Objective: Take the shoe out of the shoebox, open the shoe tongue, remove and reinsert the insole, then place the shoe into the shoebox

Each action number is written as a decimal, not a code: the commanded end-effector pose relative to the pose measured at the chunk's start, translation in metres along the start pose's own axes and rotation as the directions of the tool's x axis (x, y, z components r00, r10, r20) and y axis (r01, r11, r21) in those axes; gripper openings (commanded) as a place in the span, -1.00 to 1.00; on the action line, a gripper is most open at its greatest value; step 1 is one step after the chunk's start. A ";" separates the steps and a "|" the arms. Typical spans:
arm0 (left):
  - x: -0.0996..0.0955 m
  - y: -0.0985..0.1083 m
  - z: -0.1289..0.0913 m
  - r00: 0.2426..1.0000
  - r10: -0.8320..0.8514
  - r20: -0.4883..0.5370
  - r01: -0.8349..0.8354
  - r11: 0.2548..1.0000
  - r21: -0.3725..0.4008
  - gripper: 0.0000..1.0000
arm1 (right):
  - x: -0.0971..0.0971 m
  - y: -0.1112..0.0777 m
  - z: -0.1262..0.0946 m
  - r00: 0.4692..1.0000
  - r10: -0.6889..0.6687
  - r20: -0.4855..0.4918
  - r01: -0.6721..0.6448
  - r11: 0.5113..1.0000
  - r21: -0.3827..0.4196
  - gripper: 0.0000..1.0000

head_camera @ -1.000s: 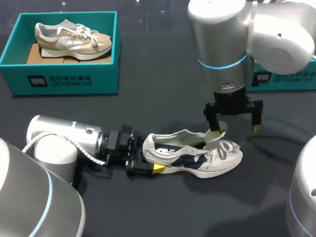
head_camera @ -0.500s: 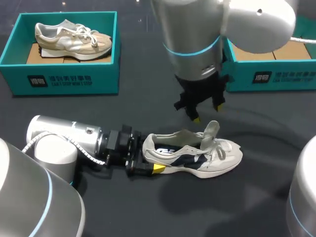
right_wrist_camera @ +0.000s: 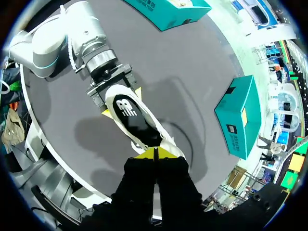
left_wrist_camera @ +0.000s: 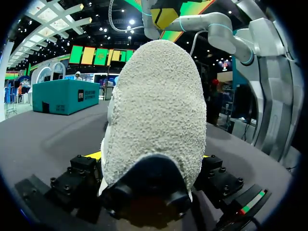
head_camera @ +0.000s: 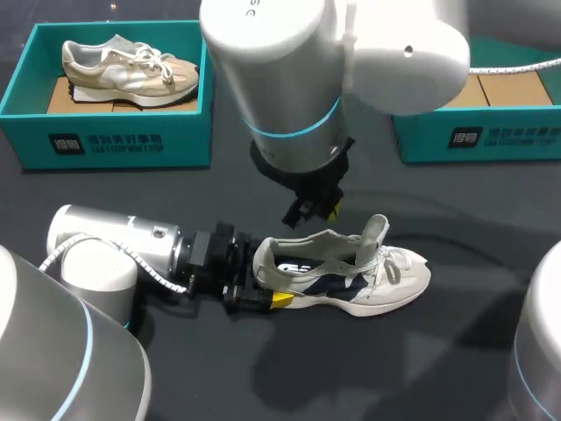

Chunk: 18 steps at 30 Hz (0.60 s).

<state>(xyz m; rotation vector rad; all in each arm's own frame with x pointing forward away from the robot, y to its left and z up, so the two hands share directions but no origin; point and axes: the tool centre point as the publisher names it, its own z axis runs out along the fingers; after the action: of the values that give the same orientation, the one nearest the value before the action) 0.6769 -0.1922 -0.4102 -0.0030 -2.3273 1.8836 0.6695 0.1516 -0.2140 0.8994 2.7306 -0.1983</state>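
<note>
Clamps the white-and-navy mesh sneaker (head_camera: 351,276) by the heel on the dark table (head_camera: 438,351) with the left gripper (head_camera: 261,282), hovers the right gripper (head_camera: 317,210) pinched shut, empty, above it, probably risking pulling it free on a snagged dark insole (right_wrist_camera: 129,113).

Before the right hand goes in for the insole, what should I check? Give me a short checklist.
1. Shoe out on the table: ok.
2. Left hand shut on the heel: ok.
3. Tongue standing up: ok.
4. Insole visible inside the shoe: ok.
5. Right hand open to grasp: not ok, it is shut.
6. Right hand's height above the shoe: well clear of it.
</note>
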 end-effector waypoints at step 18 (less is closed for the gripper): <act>0.000 0.002 0.000 1.000 0.000 0.002 0.000 1.000 -0.001 -1.00 | 0.027 0.013 0.041 0.853 -0.518 -0.063 0.498 0.844 -0.199 -1.00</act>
<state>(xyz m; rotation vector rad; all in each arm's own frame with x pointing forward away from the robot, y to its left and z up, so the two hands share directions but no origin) 0.6768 -0.1921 -0.4102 -0.0031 -2.3273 1.8837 0.6628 0.1736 -0.2607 0.1238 2.9749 -0.0363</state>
